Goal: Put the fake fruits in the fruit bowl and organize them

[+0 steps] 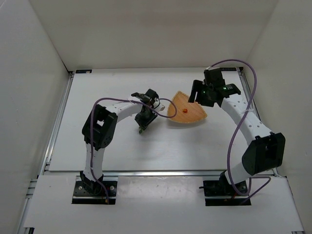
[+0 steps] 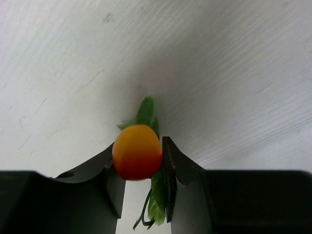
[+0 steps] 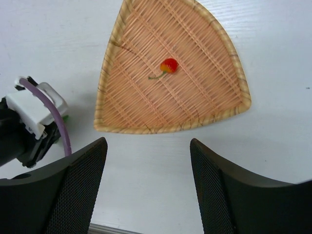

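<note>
The tan woven fruit bowl lies on the table right of centre and holds one small red fruit with a green stem. The right wrist view shows the bowl with that fruit near its middle. My left gripper is shut on an orange-red fruit with green leaves, close above the white table. In the top view this gripper is left of the bowl. My right gripper is open and empty, high above the bowl; in the top view it is at the bowl's far right.
The left arm's wrist with its white connector and purple cable is close to the bowl's left edge. White walls enclose the table on the left, back and right. A metal rail runs along the table's left edge.
</note>
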`<state>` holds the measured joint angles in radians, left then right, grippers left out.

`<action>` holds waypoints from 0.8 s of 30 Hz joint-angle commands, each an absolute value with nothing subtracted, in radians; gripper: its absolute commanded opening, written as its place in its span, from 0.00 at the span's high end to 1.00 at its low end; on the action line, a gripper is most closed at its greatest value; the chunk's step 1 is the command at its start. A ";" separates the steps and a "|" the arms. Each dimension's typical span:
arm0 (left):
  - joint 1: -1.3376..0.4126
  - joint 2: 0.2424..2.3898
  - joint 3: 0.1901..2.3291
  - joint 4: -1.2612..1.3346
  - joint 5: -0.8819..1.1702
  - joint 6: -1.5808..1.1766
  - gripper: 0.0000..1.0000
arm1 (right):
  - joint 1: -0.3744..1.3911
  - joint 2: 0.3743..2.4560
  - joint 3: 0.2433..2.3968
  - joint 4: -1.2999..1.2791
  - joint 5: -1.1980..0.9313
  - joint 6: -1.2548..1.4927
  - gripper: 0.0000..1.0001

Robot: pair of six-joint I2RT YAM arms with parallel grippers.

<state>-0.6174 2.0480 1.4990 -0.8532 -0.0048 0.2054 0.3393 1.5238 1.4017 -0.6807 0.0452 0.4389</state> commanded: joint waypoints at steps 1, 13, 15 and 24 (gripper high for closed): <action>-0.621 1.930 1.531 -0.887 -0.032 0.207 0.80 | 0.319 1.456 1.378 -0.686 0.035 0.459 0.27; -0.767 2.008 1.943 -0.879 -0.132 0.353 0.78 | 0.221 1.299 1.200 -0.676 0.090 0.528 0.27; -0.776 2.101 2.008 -0.879 -0.106 0.365 0.78 | 0.198 1.273 1.190 -0.687 0.091 0.528 0.27; -0.831 2.287 2.243 -0.809 -0.051 0.385 0.49 | 0.144 1.181 1.171 -0.759 0.153 0.509 0.26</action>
<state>-0.8257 2.3116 2.1944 -0.8383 -0.0822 0.3634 0.1555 1.2301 1.1805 -0.7212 0.1226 0.5167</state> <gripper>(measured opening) 0.489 0.740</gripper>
